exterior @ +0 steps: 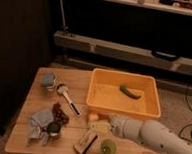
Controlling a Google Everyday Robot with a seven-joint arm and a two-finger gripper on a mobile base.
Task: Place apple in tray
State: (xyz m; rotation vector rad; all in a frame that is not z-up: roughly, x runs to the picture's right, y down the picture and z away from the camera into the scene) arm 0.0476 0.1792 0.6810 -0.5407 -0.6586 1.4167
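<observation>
Gripper [99,126] raised at the seven o'clock corner outside the large orange-yellow plastic tray [124,112]; jaws wide, holding nothing; small round yellowish apple [93,117] on the wooden table [81,83] just at its ten o'clock, outside tray; I read the spread as pre-grasp.

Desk [81,83]: the tray [124,111] occupies the rear right corner, and a long vegetable [129,91] lies in it, toward its back wall. The apple [93,117] rests on the desk just before the tray's front left corner. The tool [99,126] sits immediately right of and in front of the apple; contact cannot be determined. A cup [107,147] stands at the front edge, with a block [85,141] just to its left. Grapes [59,112], a round fruit [54,129] and a cloth [37,123] lie front left. A utensil [67,99] lies left of centre, and a container [48,81] stands near the rear left corner.
</observation>
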